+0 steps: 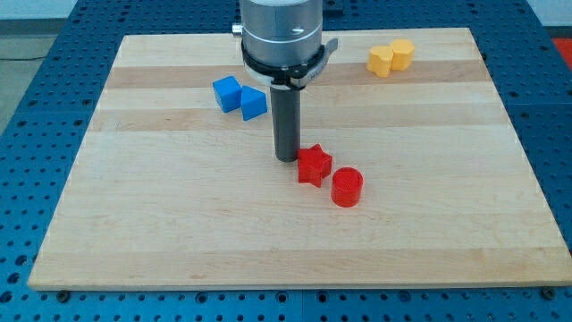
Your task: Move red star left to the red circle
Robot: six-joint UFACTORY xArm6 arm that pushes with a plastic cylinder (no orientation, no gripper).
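The red star (314, 165) lies near the middle of the wooden board (161, 224). The red circle (347, 188), a short cylinder, sits just to its lower right, almost touching it. My tip (287, 158) stands at the star's upper left edge, touching it or very close to it. The rod rises from there to the grey arm body at the view's top.
Two blue blocks (239, 97) sit side by side to the upper left of my tip. Two yellow blocks (391, 56) sit together near the board's top right. A blue perforated table surrounds the board.
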